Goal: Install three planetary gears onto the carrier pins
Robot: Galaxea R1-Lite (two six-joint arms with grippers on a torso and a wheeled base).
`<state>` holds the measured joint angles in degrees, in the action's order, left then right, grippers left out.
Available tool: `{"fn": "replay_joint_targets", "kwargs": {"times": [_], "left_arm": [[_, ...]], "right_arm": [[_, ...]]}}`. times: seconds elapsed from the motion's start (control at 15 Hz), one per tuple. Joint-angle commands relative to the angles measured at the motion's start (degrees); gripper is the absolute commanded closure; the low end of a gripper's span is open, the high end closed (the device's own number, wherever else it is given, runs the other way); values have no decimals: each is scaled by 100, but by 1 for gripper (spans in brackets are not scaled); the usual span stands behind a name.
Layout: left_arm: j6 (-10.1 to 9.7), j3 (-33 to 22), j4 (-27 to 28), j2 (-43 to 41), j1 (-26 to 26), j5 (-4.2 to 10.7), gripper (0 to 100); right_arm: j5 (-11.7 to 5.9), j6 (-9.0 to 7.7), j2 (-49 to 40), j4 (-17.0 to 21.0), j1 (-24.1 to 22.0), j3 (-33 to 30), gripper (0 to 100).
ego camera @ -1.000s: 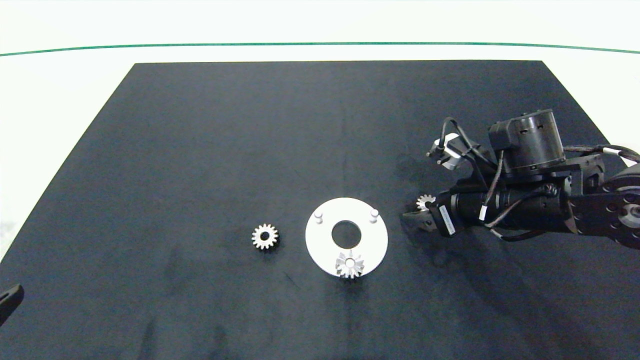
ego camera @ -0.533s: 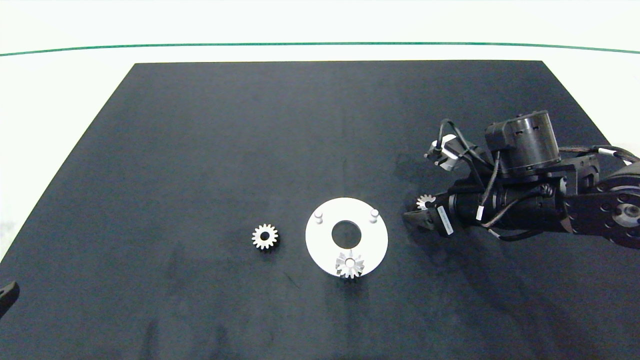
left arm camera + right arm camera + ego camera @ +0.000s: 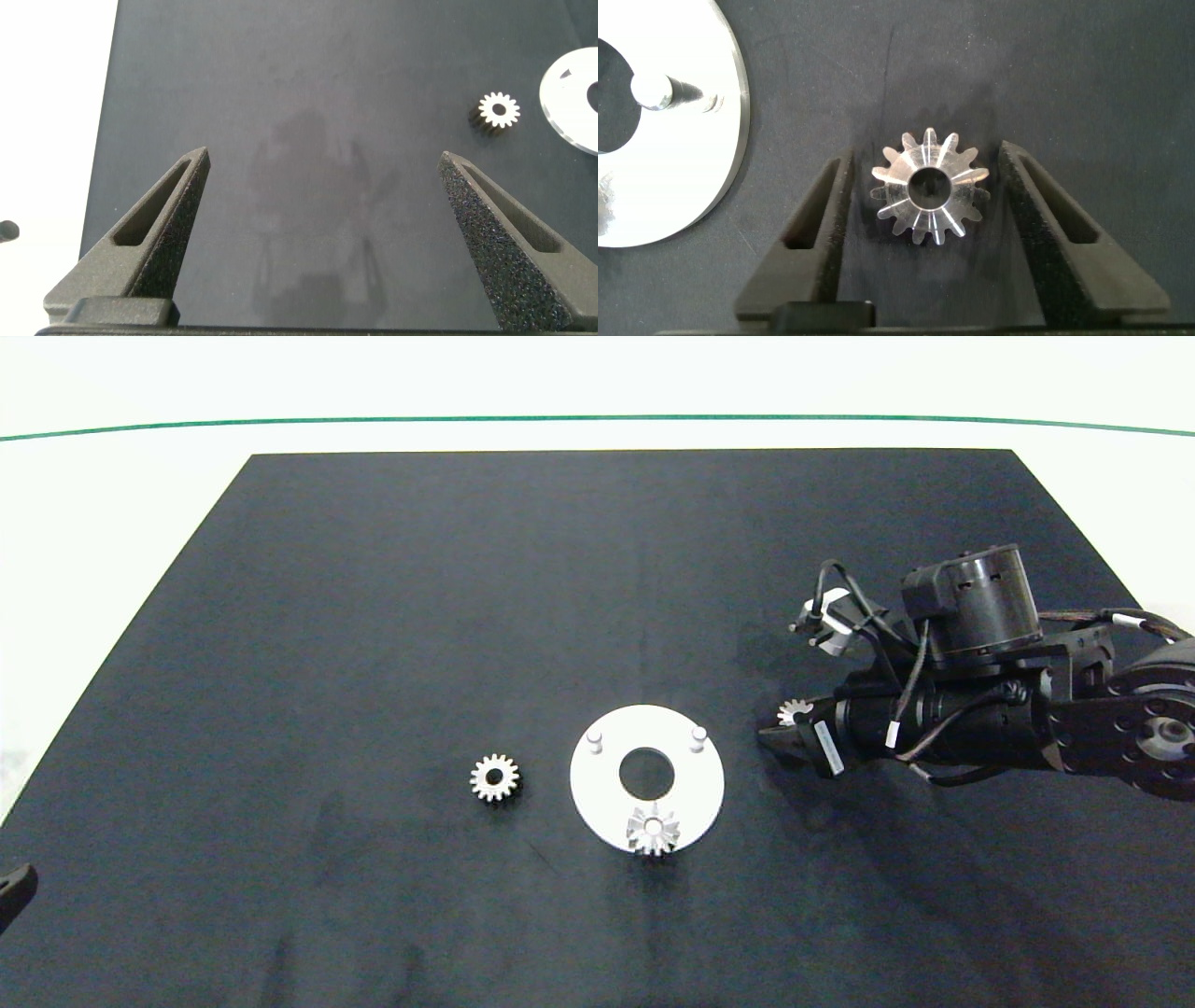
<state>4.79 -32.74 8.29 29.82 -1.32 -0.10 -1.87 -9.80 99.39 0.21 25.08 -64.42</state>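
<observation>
Black matting (image 3: 373, 616) carries everything I'm working with. On it sits the white carrier disc (image 3: 597, 789), just beyond my right fingertips, with one gear (image 3: 653, 831) already seated on its near pin; the two other carrier pins (image 3: 595, 741) (image 3: 698, 735) stand bare. So I judge one of three done, two left. My right gripper (image 3: 924, 191) is low over the mat with the second gear (image 3: 929, 187) lying flat between its fingers (image 3: 817, 219); they straddle it with a gap on each side, gripping nothing yet. My left gripper (image 3: 322, 201) is parked, spread wide and empty, with the third gear (image 3: 498, 110) lying well ahead of its fingertips, beside the disc.
</observation>
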Motion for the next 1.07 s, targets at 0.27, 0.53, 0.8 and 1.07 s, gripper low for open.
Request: {"fn": "replay_joint_targets", "kwargs": {"times": [0.27,0.53,0.8,1.07], "left_arm": [[-4,-13,6,6,0,1,0],[4,-30,-3,6,0,1,0],[-4,-22,-3,15,0,1,0],[4,-13,6,42,0,1,0]], "right_arm": [[2,-13,10,-38,6,-1,52],[2,-4,10,-56,-3,-1,61],[2,-4,45,-65,-3,8,68],[2,-13,81,-82,-12,8,76]]}}
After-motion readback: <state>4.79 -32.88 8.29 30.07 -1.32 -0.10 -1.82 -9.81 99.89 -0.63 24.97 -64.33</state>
